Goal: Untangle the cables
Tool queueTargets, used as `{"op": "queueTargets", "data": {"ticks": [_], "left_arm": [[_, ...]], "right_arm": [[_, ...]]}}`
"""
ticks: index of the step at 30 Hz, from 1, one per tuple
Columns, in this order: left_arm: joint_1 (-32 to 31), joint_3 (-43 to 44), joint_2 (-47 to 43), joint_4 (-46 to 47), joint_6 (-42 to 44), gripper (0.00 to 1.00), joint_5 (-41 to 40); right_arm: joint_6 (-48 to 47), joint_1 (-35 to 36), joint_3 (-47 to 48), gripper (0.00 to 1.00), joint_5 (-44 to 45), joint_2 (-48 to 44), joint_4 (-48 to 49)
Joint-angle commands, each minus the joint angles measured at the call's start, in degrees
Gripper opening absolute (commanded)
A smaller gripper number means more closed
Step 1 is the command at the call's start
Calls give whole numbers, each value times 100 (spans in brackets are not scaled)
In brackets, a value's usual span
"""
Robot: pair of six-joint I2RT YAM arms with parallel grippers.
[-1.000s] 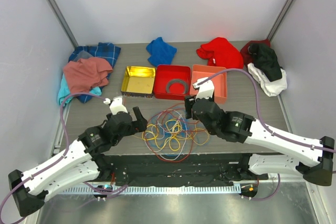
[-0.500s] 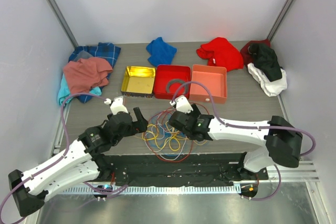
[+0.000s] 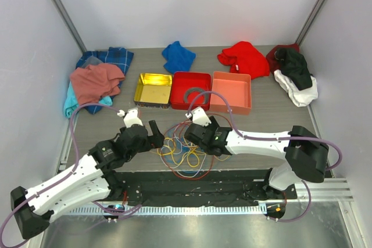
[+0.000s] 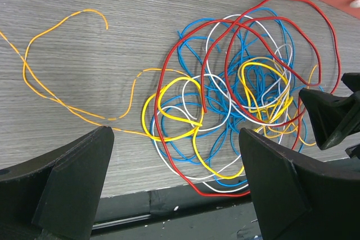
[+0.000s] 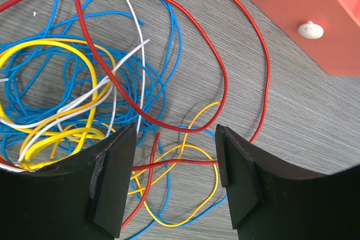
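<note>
The cables lie in one tangle of red, blue, yellow, white and orange loops near the table's front edge. In the left wrist view the tangle spreads ahead, and one orange strand trails off to the left. My left gripper stands wide open at the tangle's left edge, holding nothing. My right gripper hangs open low over the tangle's right part. A red strand and yellow loops lie on the table between its fingers, not pinched.
Behind the tangle stand a yellow tin, a red tray with a grey ring, and a peach tray. Cloths lie along the back: plaid and pink, blue, red, black and white.
The right arm came down over the tangle, then barely moved. The left arm stayed almost still. Both grippers kept their opening.
</note>
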Motion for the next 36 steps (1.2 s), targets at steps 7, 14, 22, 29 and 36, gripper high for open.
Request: {"op": "queueTargets", "data": {"ticks": [7, 14, 22, 29, 36], "left_arm": [[9, 4, 192, 327, -10, 100, 65], [9, 21, 192, 318, 8, 100, 30], [9, 13, 245, 388, -10, 100, 83], [9, 21, 253, 441, 8, 100, 100], [10, 118, 639, 1160, 340, 100, 284]], "right_arm": [[85, -516, -327, 48, -283, 253, 799], [24, -648, -451, 18, 86, -124, 1046], [24, -648, -425, 1, 174, -792, 827], [235, -657, -486, 1, 174, -1530, 826], [349, -710, -522, 45, -422, -1980, 835]]}}
